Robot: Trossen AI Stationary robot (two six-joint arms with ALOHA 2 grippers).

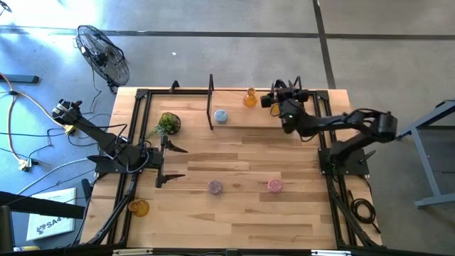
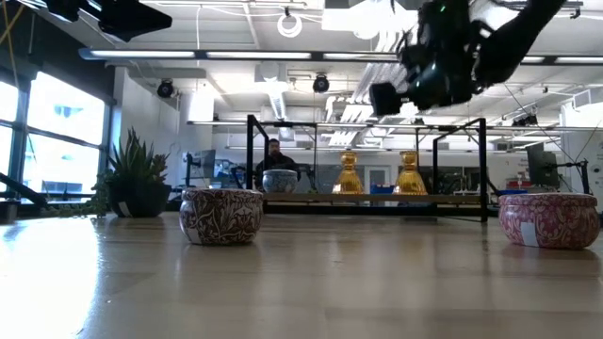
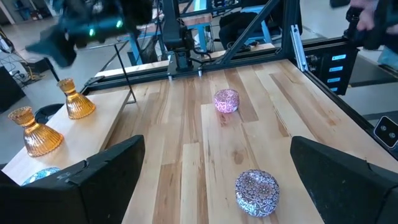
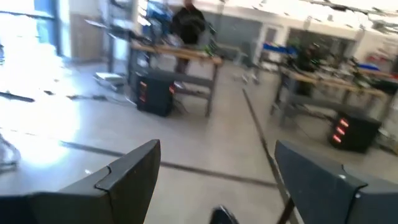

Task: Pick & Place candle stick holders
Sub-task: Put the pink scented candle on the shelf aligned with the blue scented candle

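Observation:
On a raised wooden shelf [image 1: 249, 117] at the table's far side stand a pale blue round holder [image 1: 220, 116] and two amber bottle-shaped holders [image 2: 348, 175] [image 2: 409, 175], each on its base. A lilac holder [image 1: 215, 186] and a pink holder [image 1: 275, 185] sit on the table toward its near side. A third amber holder [image 1: 138, 208] is at the near left corner. My right gripper [image 2: 429, 80] hangs open high above the shelf's amber holders, nothing between its fingers [image 4: 134, 171]. At the table's left, my left gripper [image 1: 174, 163] waits open.
A small green plant [image 1: 168, 123] stands left of the shelf. A black metal frame [image 1: 210, 99] runs along the table's left, right and far edges and has an upright post by the blue holder. A person stands in the room beyond the far edge.

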